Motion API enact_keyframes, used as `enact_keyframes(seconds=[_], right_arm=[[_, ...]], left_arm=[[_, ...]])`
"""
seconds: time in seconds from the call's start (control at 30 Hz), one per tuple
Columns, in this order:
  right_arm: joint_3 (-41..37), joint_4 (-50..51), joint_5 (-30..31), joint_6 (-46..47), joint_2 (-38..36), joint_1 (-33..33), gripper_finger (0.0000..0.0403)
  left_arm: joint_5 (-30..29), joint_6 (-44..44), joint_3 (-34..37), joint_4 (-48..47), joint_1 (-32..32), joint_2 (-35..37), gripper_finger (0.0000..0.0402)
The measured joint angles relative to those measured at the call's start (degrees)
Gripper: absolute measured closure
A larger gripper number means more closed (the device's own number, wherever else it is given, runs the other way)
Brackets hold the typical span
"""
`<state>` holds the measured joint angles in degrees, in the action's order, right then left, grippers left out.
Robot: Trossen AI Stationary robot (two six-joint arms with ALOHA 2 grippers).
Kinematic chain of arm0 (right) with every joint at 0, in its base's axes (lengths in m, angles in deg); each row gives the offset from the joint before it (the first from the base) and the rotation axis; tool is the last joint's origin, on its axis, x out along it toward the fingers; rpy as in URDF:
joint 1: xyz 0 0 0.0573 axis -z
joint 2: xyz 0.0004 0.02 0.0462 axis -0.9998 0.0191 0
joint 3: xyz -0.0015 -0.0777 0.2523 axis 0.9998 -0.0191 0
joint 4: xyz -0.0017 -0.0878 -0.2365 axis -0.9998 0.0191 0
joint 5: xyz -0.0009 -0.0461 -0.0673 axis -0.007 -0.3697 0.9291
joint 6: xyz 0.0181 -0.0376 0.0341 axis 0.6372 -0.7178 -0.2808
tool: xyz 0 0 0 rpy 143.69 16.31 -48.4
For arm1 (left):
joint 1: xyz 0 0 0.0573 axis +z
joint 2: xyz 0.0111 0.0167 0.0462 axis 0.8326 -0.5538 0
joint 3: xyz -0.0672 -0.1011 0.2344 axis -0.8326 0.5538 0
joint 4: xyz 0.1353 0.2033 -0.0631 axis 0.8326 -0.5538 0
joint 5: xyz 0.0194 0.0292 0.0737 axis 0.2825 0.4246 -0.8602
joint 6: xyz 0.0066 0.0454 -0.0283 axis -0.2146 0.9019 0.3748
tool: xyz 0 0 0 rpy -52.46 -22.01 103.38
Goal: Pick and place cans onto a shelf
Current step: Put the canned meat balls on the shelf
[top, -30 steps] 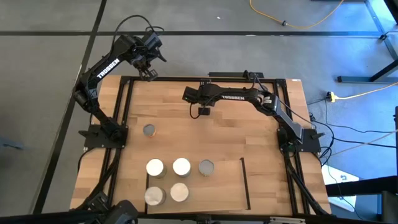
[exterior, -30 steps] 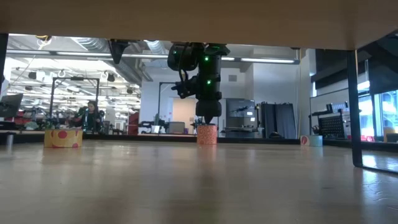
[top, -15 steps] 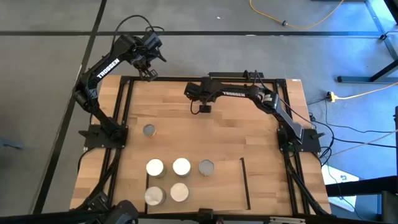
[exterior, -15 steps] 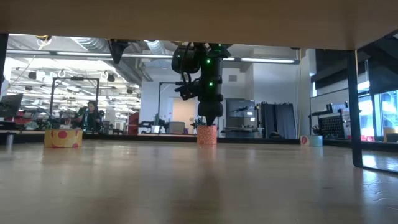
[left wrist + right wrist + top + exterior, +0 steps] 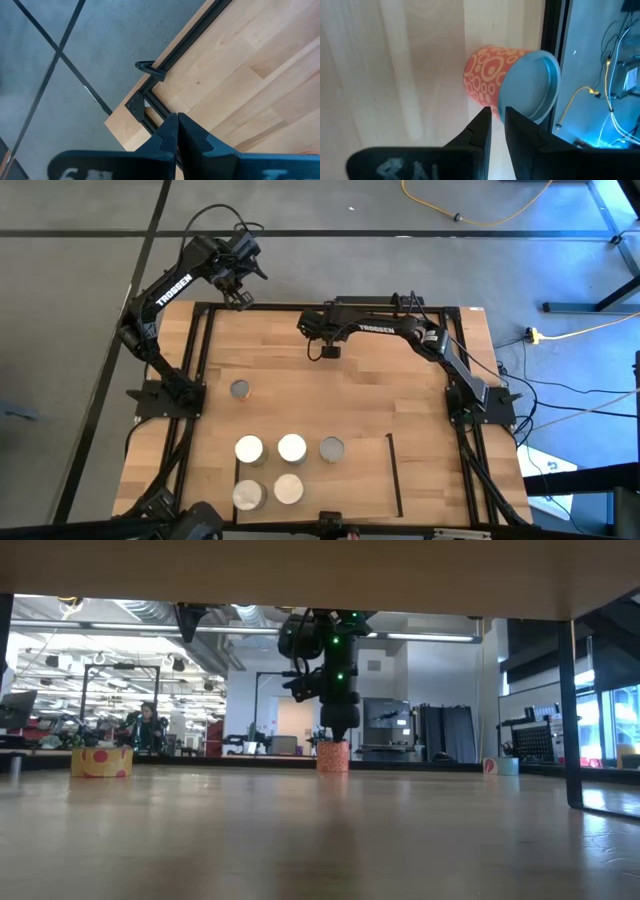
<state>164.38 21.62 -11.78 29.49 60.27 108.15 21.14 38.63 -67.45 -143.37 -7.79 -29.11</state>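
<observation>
An orange can with a circle pattern and a pale round top (image 5: 490,75) stands upright on the tabletop close to the far edge bar; it also shows in the low view (image 5: 333,756). My right arm hides it in the high view. My right gripper (image 5: 328,351) (image 5: 497,117) hangs just above and near this can, fingers pointing down with only a narrow gap, holding nothing. A grey-topped can (image 5: 240,389) stands alone at the left. Several cans (image 5: 291,447) stand on the shelf (image 5: 365,480) at the near edge. My left gripper (image 5: 240,298) (image 5: 176,120) is shut and empty over the far left corner.
The table's black frame bar (image 5: 554,60) runs just behind the orange can. The shelf's black side bar (image 5: 395,475) lies at the near right. In the low view the yellow dotted side of the lone can (image 5: 101,762) shows at the left. A person sits far off in the room (image 5: 148,725).
My right gripper has moved toward the table's far edge and slightly toward the right, closer to the orange can. The can has stayed where it was.
</observation>
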Motion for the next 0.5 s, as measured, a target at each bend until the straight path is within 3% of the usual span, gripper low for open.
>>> enact_keyframes(seconds=[0.5], right_arm=[[0.00, -2.37, -0.20, -1.20, 0.00, 0.15, 0.0347]], left_arm=[[0.00, 0.07, 0.00, 0.00, 0.00, 0.01, 0.0401]])
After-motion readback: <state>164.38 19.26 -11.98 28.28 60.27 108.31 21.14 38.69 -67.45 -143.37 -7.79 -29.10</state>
